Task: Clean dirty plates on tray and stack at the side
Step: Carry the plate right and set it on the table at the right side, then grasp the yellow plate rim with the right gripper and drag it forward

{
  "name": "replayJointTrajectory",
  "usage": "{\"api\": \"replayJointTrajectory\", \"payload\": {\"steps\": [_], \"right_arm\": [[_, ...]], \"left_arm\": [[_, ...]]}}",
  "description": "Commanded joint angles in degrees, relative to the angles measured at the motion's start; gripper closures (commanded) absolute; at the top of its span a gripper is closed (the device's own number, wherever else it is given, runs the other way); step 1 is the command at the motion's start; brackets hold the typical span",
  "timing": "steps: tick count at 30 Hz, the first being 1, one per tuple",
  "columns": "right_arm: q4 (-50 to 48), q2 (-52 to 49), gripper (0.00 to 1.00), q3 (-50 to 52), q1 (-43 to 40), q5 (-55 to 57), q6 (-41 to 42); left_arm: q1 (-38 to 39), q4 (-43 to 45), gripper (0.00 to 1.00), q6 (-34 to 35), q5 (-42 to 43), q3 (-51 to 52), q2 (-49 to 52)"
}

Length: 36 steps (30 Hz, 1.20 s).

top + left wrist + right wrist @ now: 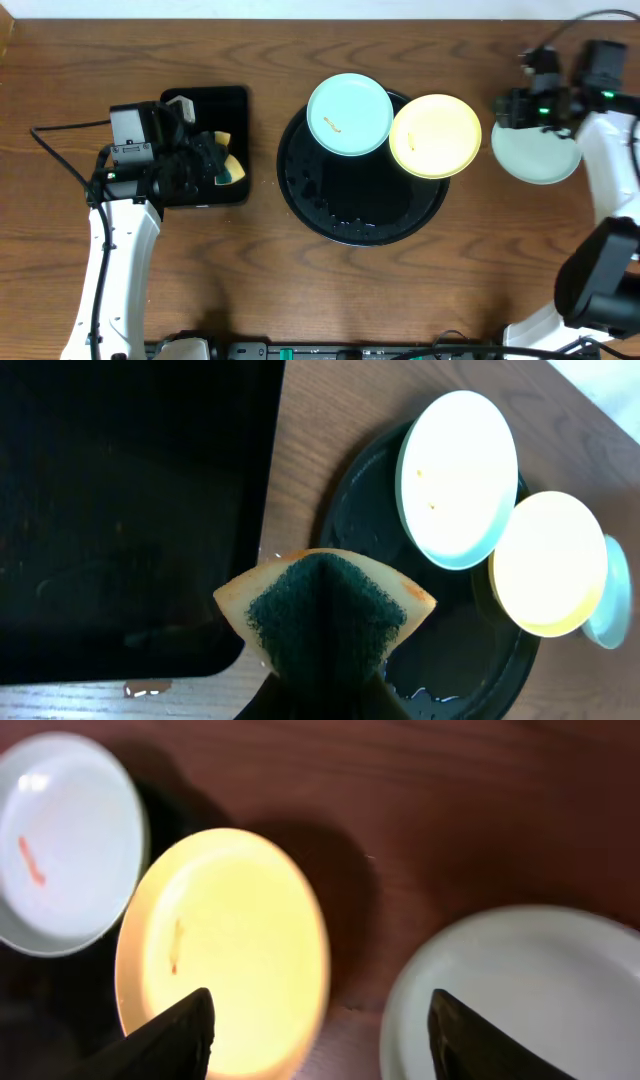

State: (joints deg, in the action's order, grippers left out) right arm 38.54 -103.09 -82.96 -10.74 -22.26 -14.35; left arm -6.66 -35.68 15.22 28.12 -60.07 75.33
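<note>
**A:** How is the left gripper found?

**B:** It is clenched on a yellow sponge with a dark green scouring face, which is pinched into a wedge between its fingers. A small rectangular black tray is seen beneath and ahead of it, on the brown wooden table.

**A:** And the right gripper?

**B:** Its jaws are spread wide, and nothing is held between them. A pale mint-blue round plastic plate is laid on the bare table directly under one finger, outside the large round glossy black tray.

**A:** Where are the other plates placed?

**B:** A pale yellow round plastic plate is seen below the other finger, propped on the tray's rim, and a faint brownish streak is borne on it. Beyond it, farther from the gripper, a second mint-blue plate is set on the same rim, marked by an orange-brown smudge. The two are seen edge to edge.
</note>
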Motion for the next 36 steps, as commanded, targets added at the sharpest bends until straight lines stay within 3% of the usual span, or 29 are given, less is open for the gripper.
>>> {"api": "replayJointTrajectory", "payload": {"steps": [1,5,16,19,31,36], "right_arm": [[-1.64,-2.25,0.35,-0.28,4.24,7.67,-3.72],[-3.63,-4.96,0.34,-0.28,7.30,11.89,-3.74],[-2.91,-10.38,0.46,-0.07,7.67,14.60,-2.95],[-1.09,-11.28,0.57,-0.07,7.72,14.38,-2.40],[4.33,-11.15,0.67,-0.07,6.47,17.05,4.07],[4.33,-11.15,0.83,-0.07,6.47,16.65,5.35]], "left_arm": [[-0.17,-0.09,0.92,0.09,-0.33,-0.26,0.26],[-0.17,-0.35,0.92,-0.11,-1.97,-0.26,0.26],[-0.17,-0.61,0.92,-0.11,-2.32,-0.15,0.28],[-0.17,-0.61,0.92,-0.11,-2.51,-0.13,0.28],[-0.17,-1.18,0.92,-0.11,-4.24,-0.15,0.28],[-0.17,-1.20,0.92,-0.11,-4.24,-0.15,0.28]]}}
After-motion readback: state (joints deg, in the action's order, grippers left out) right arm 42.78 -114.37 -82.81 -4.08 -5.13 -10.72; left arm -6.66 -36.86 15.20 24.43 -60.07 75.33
